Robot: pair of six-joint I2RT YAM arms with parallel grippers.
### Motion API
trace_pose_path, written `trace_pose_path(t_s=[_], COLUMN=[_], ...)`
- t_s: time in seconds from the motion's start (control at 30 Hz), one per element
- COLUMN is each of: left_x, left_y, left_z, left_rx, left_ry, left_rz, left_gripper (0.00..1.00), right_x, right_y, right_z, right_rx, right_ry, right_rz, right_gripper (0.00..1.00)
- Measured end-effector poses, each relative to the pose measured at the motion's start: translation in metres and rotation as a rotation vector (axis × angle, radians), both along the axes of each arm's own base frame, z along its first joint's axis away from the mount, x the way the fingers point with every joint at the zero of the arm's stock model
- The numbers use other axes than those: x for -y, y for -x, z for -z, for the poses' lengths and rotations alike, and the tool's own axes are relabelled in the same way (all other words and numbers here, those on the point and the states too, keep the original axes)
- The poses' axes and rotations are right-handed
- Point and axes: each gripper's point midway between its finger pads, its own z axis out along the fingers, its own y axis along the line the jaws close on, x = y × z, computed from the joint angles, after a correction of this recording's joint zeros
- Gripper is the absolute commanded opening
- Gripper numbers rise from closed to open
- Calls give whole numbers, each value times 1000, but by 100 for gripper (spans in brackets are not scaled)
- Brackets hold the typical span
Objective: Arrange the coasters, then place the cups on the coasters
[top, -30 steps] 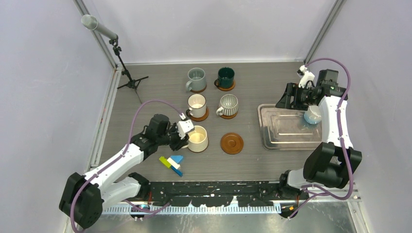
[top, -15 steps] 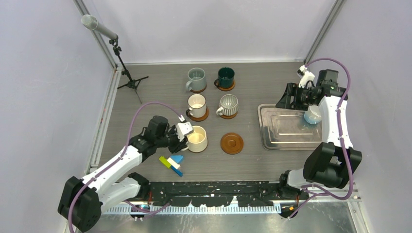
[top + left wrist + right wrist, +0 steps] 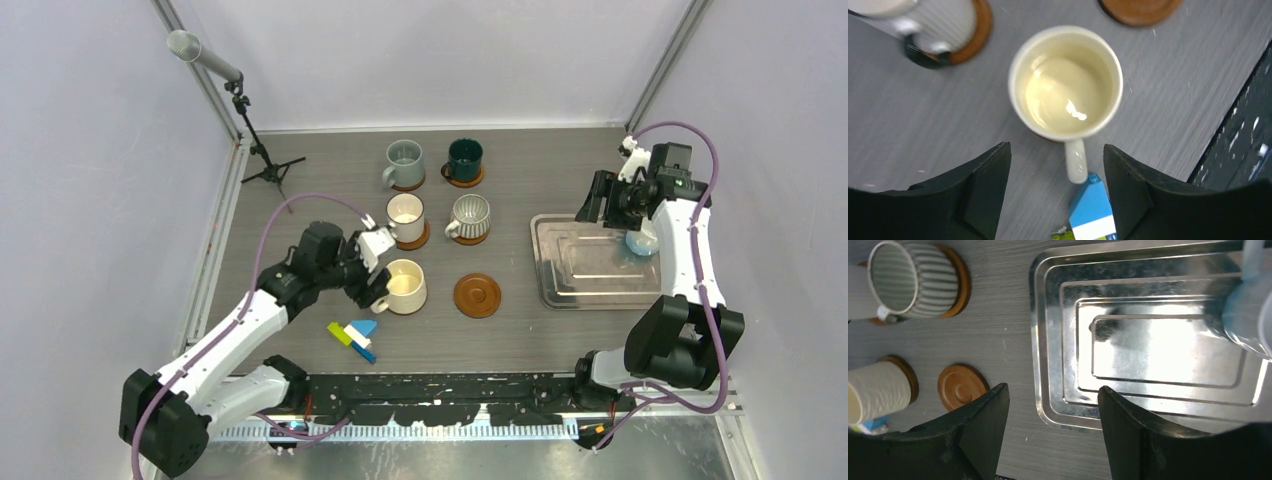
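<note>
Your left gripper [image 3: 1058, 150] has its jaws spread, clear of the cream cup [image 3: 1066, 82], whose handle points at them. Your right gripper [image 3: 1052, 390] is spread too, empty, over the steel tray [image 3: 1158, 340], where a pale cup [image 3: 1248, 315] stands far right. One bare coaster [image 3: 477, 295] lies right of the cream cup.

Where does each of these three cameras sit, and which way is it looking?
Top: above and behind, looking down on the table; both arms show.
Left wrist: straight down at the cream mug; fingers of left hand show.
Right wrist: down at the steel tray; fingers of right hand show.
All three share the bare coaster.
</note>
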Motion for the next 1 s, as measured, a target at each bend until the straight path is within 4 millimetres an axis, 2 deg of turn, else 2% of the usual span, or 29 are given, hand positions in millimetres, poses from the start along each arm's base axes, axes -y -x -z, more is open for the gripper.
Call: trace_pose_path(t_s=[0.17,0.23,0.3,0.4,0.5,0.6,0.83,1.0], left_x=[6,8,8,4,0,-2,-3,-1], left_y=[-30,-35,-37,-35,-36,-38,-43,-46], left_z=[-69,-88,-96,-91,-86,-84,-76,-76], left_rx=[102,122,122,92,69,62,39,15], left_ry=[74,105,120,111,95,94,73,58], left_rz=[-98,-126,-146,-175,-204,-224,-246,-246], left_gripper=[78,79,80,80,80,80,80,80], right_x=[30,44,59,80,93,97,110,118], right_y=[-7,-9,-13,-17,-17,-16,-20,-26], right_z=[13,17,22,37,52,59,60,81], right_rx=[-28,-44,-58,-107,-152,-175,-163,-214], right_ry=[88,131,172,237,284,304,348,373], right_rz=[250,357,461,583,638,648,682,696], right_gripper=[70,69,68,68,68,68,67,68])
